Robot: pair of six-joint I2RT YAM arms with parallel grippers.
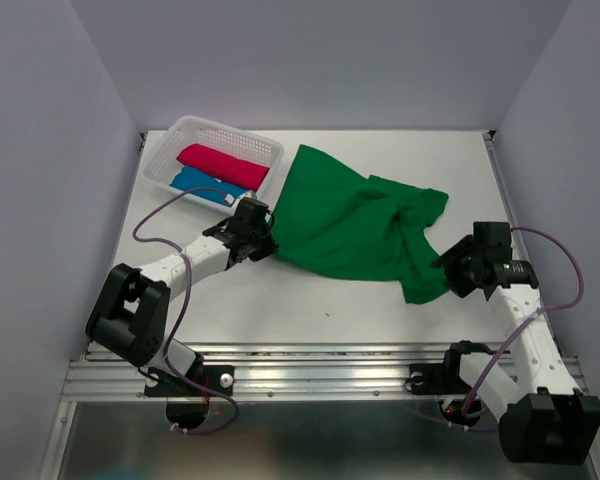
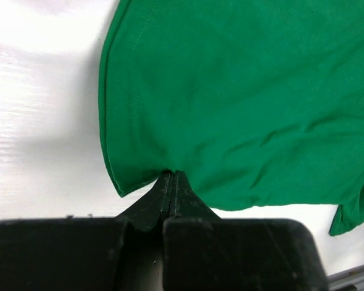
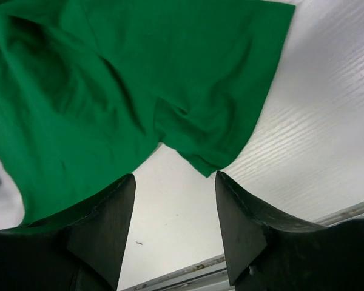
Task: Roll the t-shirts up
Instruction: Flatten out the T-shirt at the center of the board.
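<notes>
A bright green t-shirt (image 1: 350,220) lies crumpled in the middle of the white table. My left gripper (image 1: 265,243) is shut on its left hem; in the left wrist view the gripper (image 2: 171,176) pinches the edge of the green fabric (image 2: 242,103). My right gripper (image 1: 450,268) is open and empty, just right of the shirt's near right corner; in the right wrist view the gripper (image 3: 176,179) hovers above bare table, with the green shirt (image 3: 109,85) ahead. A crimson-pink t-shirt (image 1: 223,165) and a blue t-shirt (image 1: 205,184) lie rolled in the basket.
The white perforated basket (image 1: 195,128) stands at the back left, next to the green shirt. The table's metal rail (image 1: 320,375) runs along the near edge. Grey walls enclose the left, right and back sides.
</notes>
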